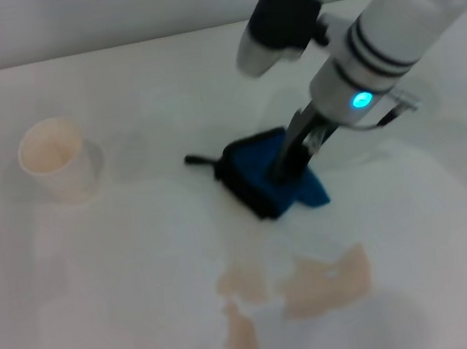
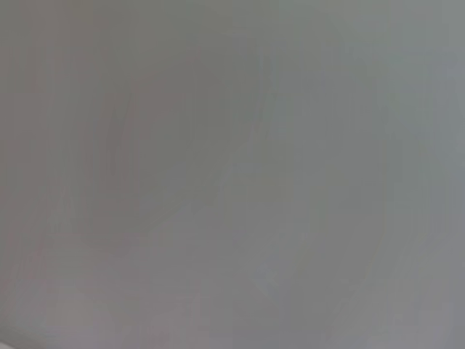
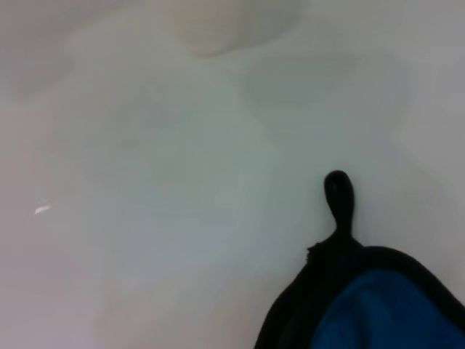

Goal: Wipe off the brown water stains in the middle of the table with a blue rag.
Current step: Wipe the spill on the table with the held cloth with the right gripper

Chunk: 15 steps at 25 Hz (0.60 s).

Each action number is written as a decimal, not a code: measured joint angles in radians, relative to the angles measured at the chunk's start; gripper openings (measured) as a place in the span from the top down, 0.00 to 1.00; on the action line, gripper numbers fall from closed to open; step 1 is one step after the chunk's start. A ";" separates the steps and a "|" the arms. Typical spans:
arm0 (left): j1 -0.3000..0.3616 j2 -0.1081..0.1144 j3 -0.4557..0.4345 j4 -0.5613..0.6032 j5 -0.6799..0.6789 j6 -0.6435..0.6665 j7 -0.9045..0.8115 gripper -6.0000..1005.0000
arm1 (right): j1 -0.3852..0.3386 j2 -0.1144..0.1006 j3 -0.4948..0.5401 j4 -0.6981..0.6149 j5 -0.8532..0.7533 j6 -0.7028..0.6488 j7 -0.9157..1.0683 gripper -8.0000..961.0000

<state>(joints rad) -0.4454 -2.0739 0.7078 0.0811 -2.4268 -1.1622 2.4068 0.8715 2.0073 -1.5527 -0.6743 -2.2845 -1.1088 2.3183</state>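
Observation:
The blue rag (image 1: 255,171), with black edging and a black loop (image 1: 198,159), lies bunched on the white table (image 1: 125,273) just behind the stains. My right gripper (image 1: 287,169) reaches down from the upper right, and its dark fingers (image 1: 294,152) are shut on the rag's right part. The brown water stains (image 1: 325,281) spread as tan patches nearer to me, with a smaller lobe (image 1: 240,335) to their left. In the right wrist view the rag (image 3: 378,309) and its loop (image 3: 338,195) fill one corner. My left gripper is out of view.
An off-white paper cup (image 1: 57,159) stands upright at the left of the table, well apart from the rag; it shows as a pale blur (image 3: 218,22) in the right wrist view. The left wrist view shows only a plain grey surface.

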 joint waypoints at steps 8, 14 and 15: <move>-0.003 -0.001 0.001 0.003 0.000 -0.004 0.000 0.11 | -0.017 0.000 0.139 0.004 -0.069 -0.011 -0.003 0.93; -0.013 -0.002 0.001 0.004 0.000 0.000 0.000 0.11 | -0.010 0.016 0.073 0.016 -0.049 -0.020 -0.006 0.93; -0.015 -0.002 0.001 0.003 0.000 0.002 0.000 0.11 | -0.009 0.018 0.058 0.015 -0.039 -0.026 -0.006 0.93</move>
<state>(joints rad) -0.4608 -2.0755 0.7086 0.0845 -2.4268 -1.1605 2.4068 0.8621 2.0249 -1.4943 -0.6591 -2.3232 -1.1350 2.3122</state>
